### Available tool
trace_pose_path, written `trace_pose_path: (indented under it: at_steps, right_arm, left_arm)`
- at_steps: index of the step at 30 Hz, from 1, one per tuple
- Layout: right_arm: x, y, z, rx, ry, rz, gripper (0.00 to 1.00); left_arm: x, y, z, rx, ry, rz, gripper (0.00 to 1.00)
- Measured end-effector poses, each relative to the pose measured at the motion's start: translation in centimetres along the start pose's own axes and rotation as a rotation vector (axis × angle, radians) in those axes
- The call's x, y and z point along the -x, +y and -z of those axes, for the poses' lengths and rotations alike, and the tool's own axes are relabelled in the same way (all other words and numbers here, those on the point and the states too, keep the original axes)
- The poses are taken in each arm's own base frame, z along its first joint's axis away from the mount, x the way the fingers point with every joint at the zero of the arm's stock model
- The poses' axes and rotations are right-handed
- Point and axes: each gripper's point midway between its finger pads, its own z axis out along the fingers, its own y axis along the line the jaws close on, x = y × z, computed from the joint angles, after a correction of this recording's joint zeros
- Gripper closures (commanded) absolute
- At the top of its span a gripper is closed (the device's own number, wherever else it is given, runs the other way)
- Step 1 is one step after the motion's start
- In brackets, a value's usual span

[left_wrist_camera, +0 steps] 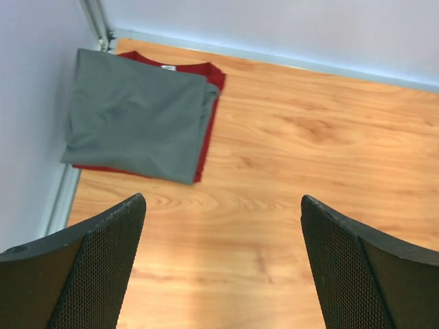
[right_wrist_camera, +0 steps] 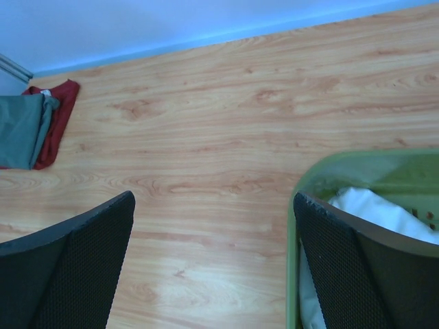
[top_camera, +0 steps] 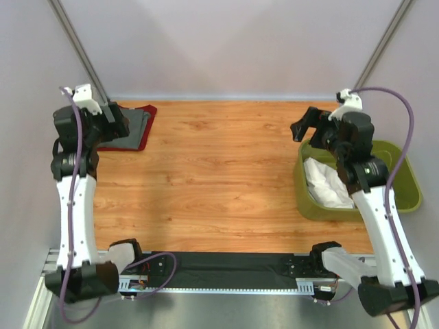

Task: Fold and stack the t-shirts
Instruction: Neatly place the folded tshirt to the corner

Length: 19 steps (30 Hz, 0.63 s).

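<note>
The grey t-shirt (left_wrist_camera: 137, 116) lies folded on the red t-shirt (left_wrist_camera: 214, 74), ahead and left of the left hand (left_wrist_camera: 221, 202), which stands apart and empty. The right hand (right_wrist_camera: 212, 195), also apart, hangs by the basket (right_wrist_camera: 343, 168) rim. The white cloth (right_wrist_camera: 370, 209) inside, perhaps another shirt, needs lifting out next.

An olive-green basket (top_camera: 405, 193) holding white cloth (top_camera: 322, 181) stands on the wooden table (top_camera: 219, 171).

Bright, even overhead light; soft shadows on counter (top_camera: 123, 205) nr left edge. Wrist cams: claw fingers (left_wrist_camera: 96, 274) blurry up close, walls (right_wrist_camera: 137, 27) tinted blue.
</note>
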Motion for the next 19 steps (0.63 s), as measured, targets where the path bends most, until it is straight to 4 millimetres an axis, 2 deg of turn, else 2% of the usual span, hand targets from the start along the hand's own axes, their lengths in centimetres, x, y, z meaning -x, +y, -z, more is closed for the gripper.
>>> trace_pose_path:
  at_steps: [1,2,4,7,10,13,16,19]
  right_arm:
    - [-0.9,-0.6,1.4,-0.009,-0.017,0.0,0.0]
    - [-1.1,-0.7,1.7,-0.01,-0.02,0.0,0.0]
    - [-2.5,-1.6,3.7,-0.028,-0.056,-0.007,0.0]
    - [-4.4,-2.9,5.7,-0.051,-0.092,-0.017,0.0]
    - [-6.8,-4.2,6.7,-0.077,-0.095,-0.03,0.0]
    - [-10.1,-5.5,6.3,-0.112,-0.036,-0.053,0.0]
    - [-12.6,-6.3,5.7,-0.14,0.034,-0.074,0.0]
    - [-13.6,-6.6,5.5,-0.154,0.066,-0.095,0.0]
  left_arm:
    - [-0.3,-0.6,1.6,-0.02,-0.012,0.003,0.01]
    - [-0.6,-1.2,3.3,-0.042,-0.024,0.006,0.01]
    - [-1.4,-2.1,5.7,-0.07,-0.043,0.013,0.01]
    - [-4.3,-2.8,8.2,-0.094,-0.023,0.033,0.01]
    - [-7.7,-3.1,9.0,-0.104,0.04,0.065,0.01]
    - [-10.7,-3.7,9.1,-0.121,0.119,0.095,0.01]
    - [-11.0,-3.9,9.3,-0.124,0.133,0.112,0.0]
    - [-10.8,-4.0,9.7,-0.12,0.114,0.115,0.01]
